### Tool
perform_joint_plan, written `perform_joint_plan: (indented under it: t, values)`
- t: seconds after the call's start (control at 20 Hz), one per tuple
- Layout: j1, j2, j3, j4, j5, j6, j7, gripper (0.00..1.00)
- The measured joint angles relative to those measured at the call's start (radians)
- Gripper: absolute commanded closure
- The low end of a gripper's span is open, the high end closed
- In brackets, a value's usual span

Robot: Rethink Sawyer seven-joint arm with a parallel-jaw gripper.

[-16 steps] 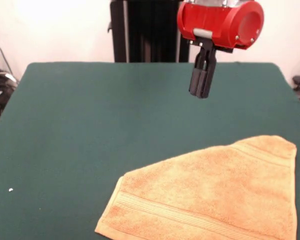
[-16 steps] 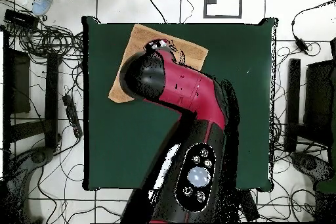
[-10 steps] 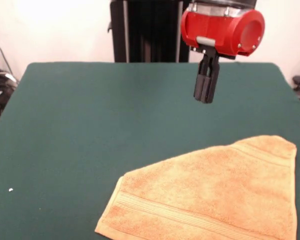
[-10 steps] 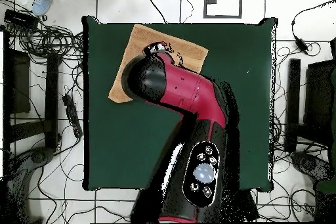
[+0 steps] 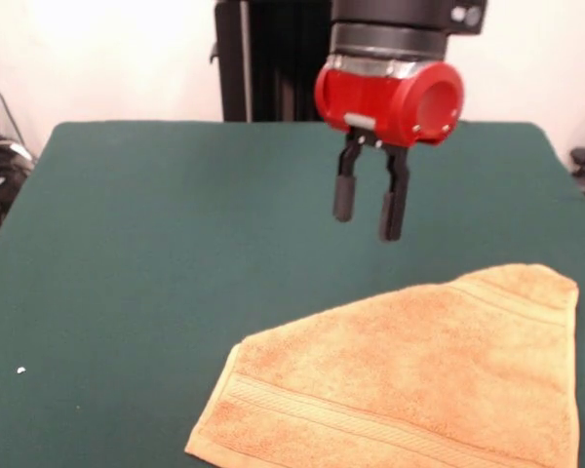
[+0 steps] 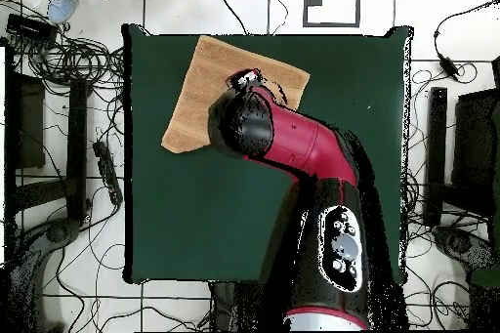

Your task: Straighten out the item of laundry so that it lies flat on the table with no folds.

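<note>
The tool (image 5: 368, 215) hangs above the table (image 5: 156, 253) with its jaws spread apart, empty, touching nothing. The towel (image 5: 419, 375) lies beyond it near a table corner. Overhead, the arm (image 6: 293, 144) hides the tool and covers part of the towel (image 6: 200, 95).

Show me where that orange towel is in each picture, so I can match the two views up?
Front view: the towel fills the lower right, running off the bottom edge.
Overhead view: the towel lies at the green table's upper left, partly under the arm.
Shared landmark: the red arm.
</note>
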Motion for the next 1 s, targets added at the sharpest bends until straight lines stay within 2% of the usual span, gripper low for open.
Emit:
perform_joint_plan:
  t: [0.6, 0.65, 0.8, 0.85, 1.0]
  values:
    - [-0.223, -0.009, 0.273, 0.107, -0.159, -0.146, 0.0, 0.0]
    - [-0.273, -0.004, 0.333, 0.128, -0.205, -0.187, 0.0, 0.0]
    - [-0.322, 0.004, 0.393, 0.147, -0.255, -0.234, 0.0, 0.0]
    - [-0.369, 0.019, 0.451, 0.161, -0.302, -0.278, 0.0, 0.0]
    - [-0.432, 0.051, 0.529, 0.173, -0.371, -0.336, 0.0, 0.0]
